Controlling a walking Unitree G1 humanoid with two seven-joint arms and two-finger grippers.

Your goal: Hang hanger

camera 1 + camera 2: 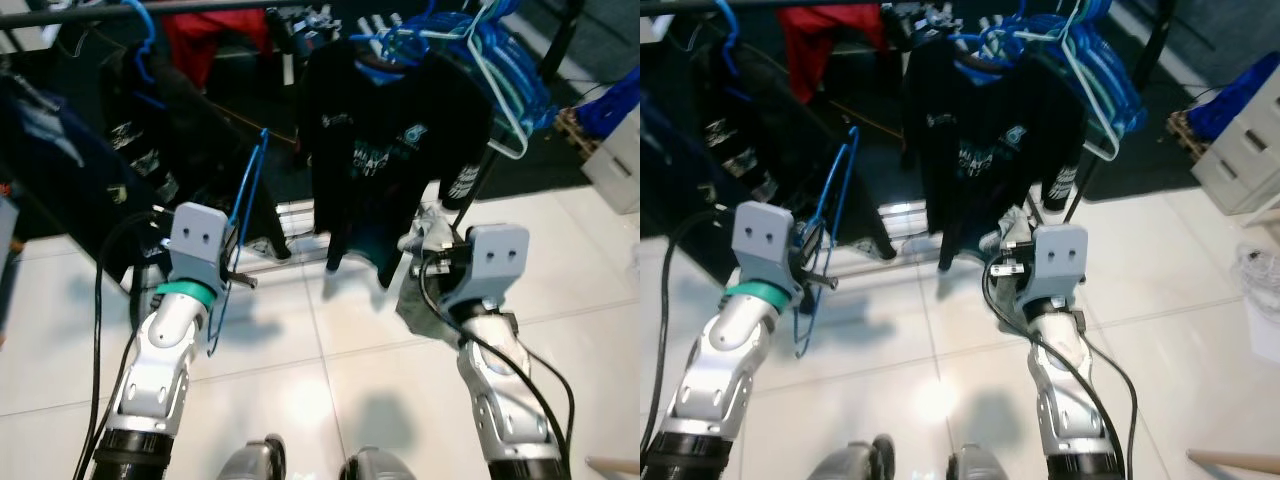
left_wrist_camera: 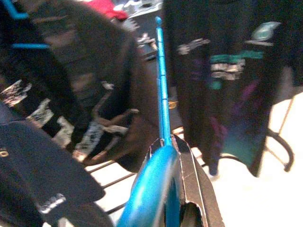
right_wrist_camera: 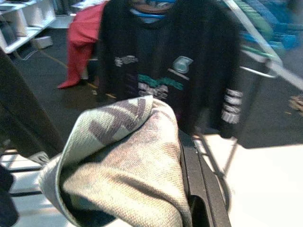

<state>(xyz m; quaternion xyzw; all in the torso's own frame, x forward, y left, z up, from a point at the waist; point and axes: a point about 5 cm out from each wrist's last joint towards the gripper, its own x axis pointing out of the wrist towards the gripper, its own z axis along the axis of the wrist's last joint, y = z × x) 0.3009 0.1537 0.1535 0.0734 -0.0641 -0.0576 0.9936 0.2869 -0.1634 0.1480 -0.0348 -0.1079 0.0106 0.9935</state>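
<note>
A thin blue hanger (image 1: 249, 192) stands upright in my left gripper (image 1: 233, 268), which is shut on its lower part; its rod (image 2: 162, 90) points up toward the dark clothes. My right gripper (image 1: 428, 252) is shut on a bunched grey-beige cloth (image 3: 120, 163), which droops below it (image 1: 412, 292). Both grippers are raised in front of a clothes rack whose rail (image 1: 100, 12) runs across the top. A black printed T-shirt (image 1: 390, 140) hangs from the rail between the two grippers.
A bundle of blue and pale hangers (image 1: 505, 65) crowds the rail's right end. Dark garments (image 1: 70, 150) and a red one (image 1: 215, 35) hang at the left. The rack's base bars (image 1: 300, 215) lie on the white tiled floor. White boxes (image 1: 620, 160) stand at the right.
</note>
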